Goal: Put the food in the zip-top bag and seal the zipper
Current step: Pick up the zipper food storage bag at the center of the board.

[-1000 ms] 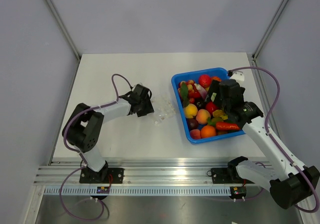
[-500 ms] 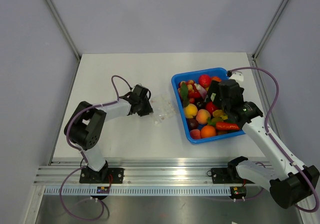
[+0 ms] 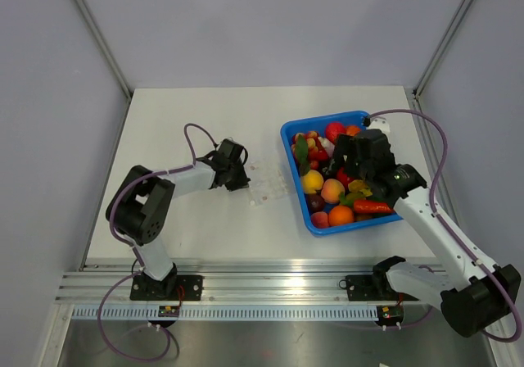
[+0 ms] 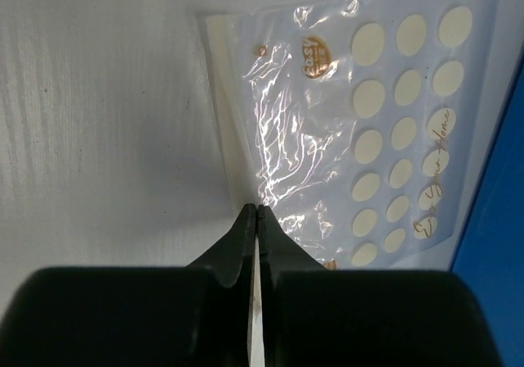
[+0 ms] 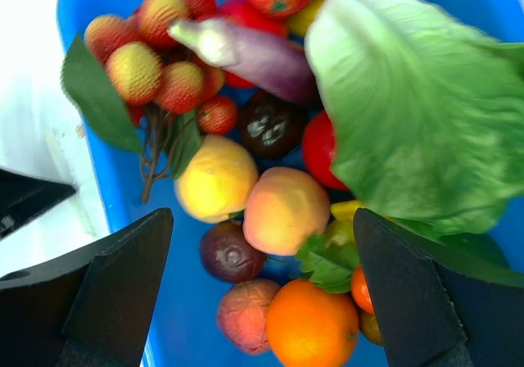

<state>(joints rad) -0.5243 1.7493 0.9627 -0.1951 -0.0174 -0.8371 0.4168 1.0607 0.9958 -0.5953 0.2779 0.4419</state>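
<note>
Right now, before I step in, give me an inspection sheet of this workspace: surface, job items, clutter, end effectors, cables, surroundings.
Surface: white table, no spills seen.
Job's things: zip-top bag flat on the table beside the blue tray; dark purple fruit in the tray, not yet bagged.
Clutter: cabbage leaf, orange, peach and lychees crowd the tray.
End effectors: left end effector shut on the bag's edge; right end effector open above the fruit.
Cables: purple cables loop off both arms.
Surroundings: plain walls, metal rail at the near edge.
</note>
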